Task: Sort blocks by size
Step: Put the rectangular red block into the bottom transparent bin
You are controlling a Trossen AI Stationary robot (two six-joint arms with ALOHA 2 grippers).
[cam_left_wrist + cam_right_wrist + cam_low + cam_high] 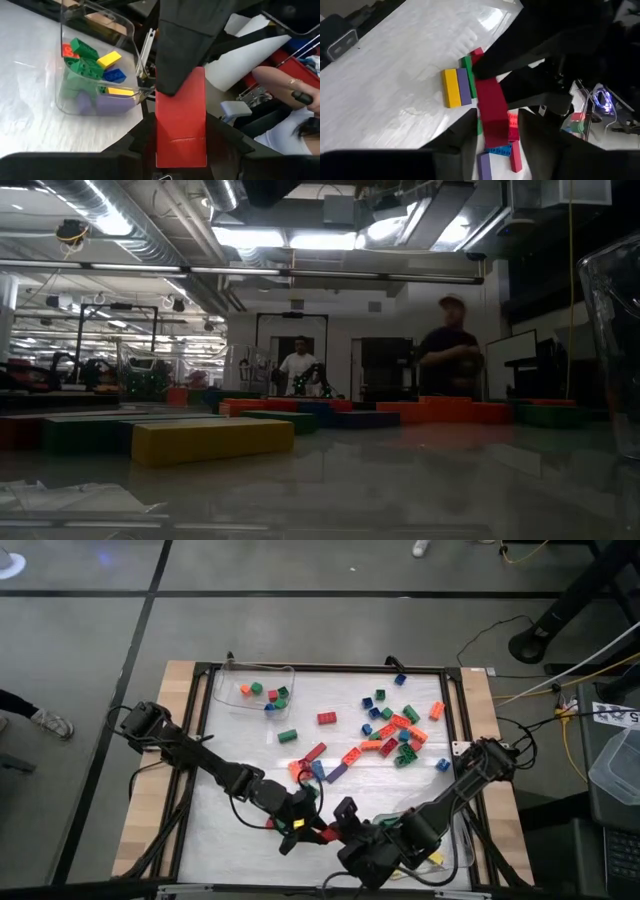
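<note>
I had both arms bunched low centre in the high view, close to the bench's (250, 735) bottom edge. Left tool (297, 823) and right tool (343, 812) sat nearly touching. A long red block (181, 120) was held between the left tool's fingers (142, 142); the right tool's fingers (462, 132) flanked that same red block, but I couldn't tell whether they gripped it. Open bench lay left of centre and along the bottom left. Loose blocks (395, 732) crowded the upper right of the bench, a few more at centre. Clear tray (256, 690) at upper left held several small blocks. The left wrist view showed another clear tray (97, 102) with green, yellow, blue, purple and orange blocks, and a person's arm (280, 85) at the right.
</note>
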